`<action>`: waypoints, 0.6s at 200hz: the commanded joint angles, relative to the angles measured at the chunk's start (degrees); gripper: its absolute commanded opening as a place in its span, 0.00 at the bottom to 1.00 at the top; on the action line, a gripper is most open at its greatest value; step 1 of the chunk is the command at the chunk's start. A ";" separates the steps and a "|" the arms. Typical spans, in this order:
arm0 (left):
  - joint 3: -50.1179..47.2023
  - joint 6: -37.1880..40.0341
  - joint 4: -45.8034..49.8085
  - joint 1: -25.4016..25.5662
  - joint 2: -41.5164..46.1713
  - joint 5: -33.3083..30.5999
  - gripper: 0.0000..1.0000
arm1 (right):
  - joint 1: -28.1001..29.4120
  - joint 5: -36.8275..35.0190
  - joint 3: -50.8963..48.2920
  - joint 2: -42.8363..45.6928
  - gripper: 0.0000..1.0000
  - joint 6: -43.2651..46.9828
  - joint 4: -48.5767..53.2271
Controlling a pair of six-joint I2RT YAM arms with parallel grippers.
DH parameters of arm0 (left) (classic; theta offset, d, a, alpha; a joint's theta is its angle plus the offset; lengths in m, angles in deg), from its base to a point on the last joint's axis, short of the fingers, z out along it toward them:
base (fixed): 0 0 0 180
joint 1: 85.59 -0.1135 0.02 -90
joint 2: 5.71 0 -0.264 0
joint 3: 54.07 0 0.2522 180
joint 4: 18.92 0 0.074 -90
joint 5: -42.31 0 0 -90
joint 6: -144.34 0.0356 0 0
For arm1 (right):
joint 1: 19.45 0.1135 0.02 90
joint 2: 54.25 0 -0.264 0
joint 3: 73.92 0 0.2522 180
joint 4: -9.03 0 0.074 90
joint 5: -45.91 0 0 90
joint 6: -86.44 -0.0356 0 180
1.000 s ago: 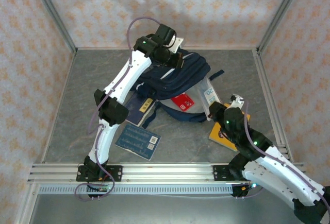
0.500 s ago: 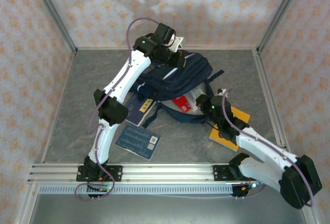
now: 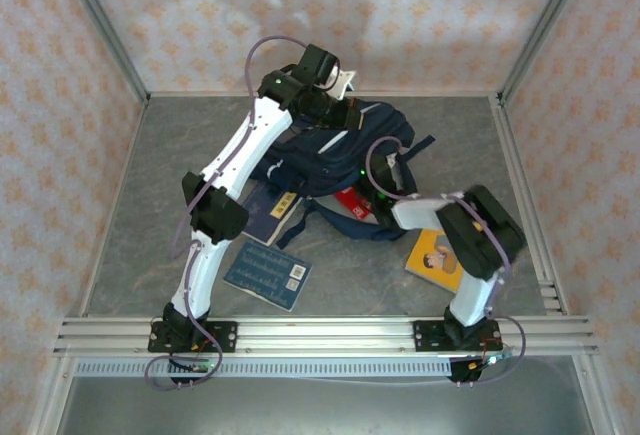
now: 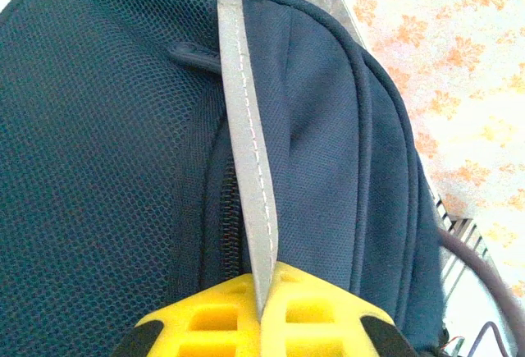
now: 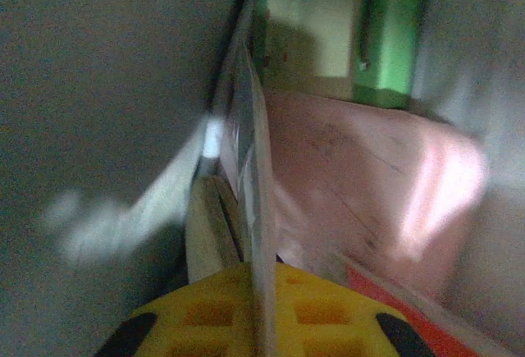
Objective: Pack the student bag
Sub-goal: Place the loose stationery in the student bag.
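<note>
Since a second ago, the right arm [image 3: 440,217] has swung in from the 4 o'clock corner and folded, and its wrist now reaches the mouth of the student bag [image 3: 335,150]. The left arm [image 3: 235,160] has not shifted.

The left gripper [image 4: 262,279] has its yellow fingers [image 4: 217,312] pressed together, pinching the grey strip [image 4: 246,127] that runs over the bag's navy fabric, at the bag's 12 o'clock end in the top view. The right gripper [image 5: 262,283] is nearly closed on a thin flat item [image 5: 250,152] seen edge-on. The view is too blurred to tell what that item is.

There is one bag, lying a little past the table's middle toward 12 o'clock. A red item [image 3: 352,200] shows in its opening at the 6 o'clock side. Three books lie outside it: a navy book [image 3: 270,213] touching the bag at 8 o'clock, a blue booklet [image 3: 267,275] near it toward 7 o'clock, and a yellow book [image 3: 432,255] at 4 o'clock, partly under the right arm.

The table [image 3: 150,185] is mottled grey, with aluminium rails [image 3: 320,330] along its 6 o'clock edge. Peach patterned walls [image 3: 100,35] close in the other three sides.
</note>
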 commanded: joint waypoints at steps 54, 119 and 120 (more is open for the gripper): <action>-0.28 -3.17 -8.16 -0.18 0.55 7.79 0.00 | -0.24 7.91 18.09 -15.19 0.52 1.00 1.09; -0.30 -2.91 -7.45 -2.49 0.21 6.62 0.00 | -1.03 5.34 -3.98 6.65 0.78 7.93 -1.67; -0.28 -2.91 -7.40 -2.51 0.24 6.59 0.00 | -1.03 5.42 -4.25 6.86 0.78 7.98 -1.75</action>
